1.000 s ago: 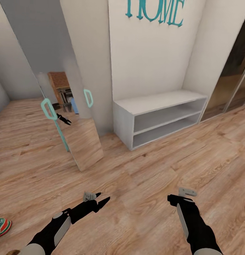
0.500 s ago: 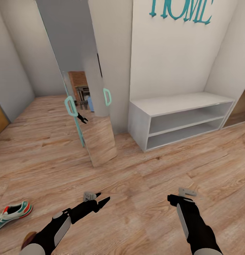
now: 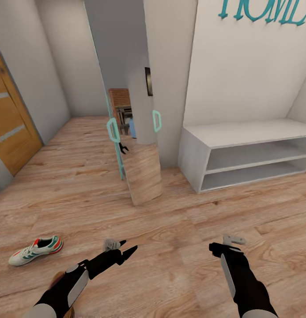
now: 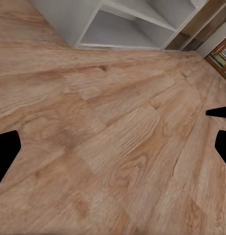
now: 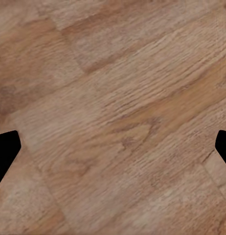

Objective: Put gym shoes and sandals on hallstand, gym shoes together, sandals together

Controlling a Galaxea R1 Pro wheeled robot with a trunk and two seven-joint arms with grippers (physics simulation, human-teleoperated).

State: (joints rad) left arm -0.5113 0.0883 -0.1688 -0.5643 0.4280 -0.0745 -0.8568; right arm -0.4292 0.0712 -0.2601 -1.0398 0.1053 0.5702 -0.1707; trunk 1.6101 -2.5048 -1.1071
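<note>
One gym shoe [image 3: 35, 250] lay on its sole on the corridor floor [image 3: 170, 229], out to the left of the left hand [image 3: 124, 248] and well apart from it, its toe pointing away from the hand. A small brown shape [image 3: 57, 278] showed at the edge of the left forearm; it might have been a sandal, but too little of it was visible to be sure. The left hand hung over bare planks with its two dark fingers spread apart and nothing between them. The right hand [image 3: 223, 245] hovered over the floor too, level with the left one; in the right wrist view its fingertips [image 5: 6, 152] sat far apart at the frame edges, empty. Ahead of the right hand, against the wall, stood a low white bench [image 3: 241, 154] with two open shelves under teal lettering [image 3: 261, 11]. Ahead of the left hand a mirror panel [image 3: 135, 145] leaned by the wall, and a wooden door [image 3: 11, 128] stood far off to its left.
</note>
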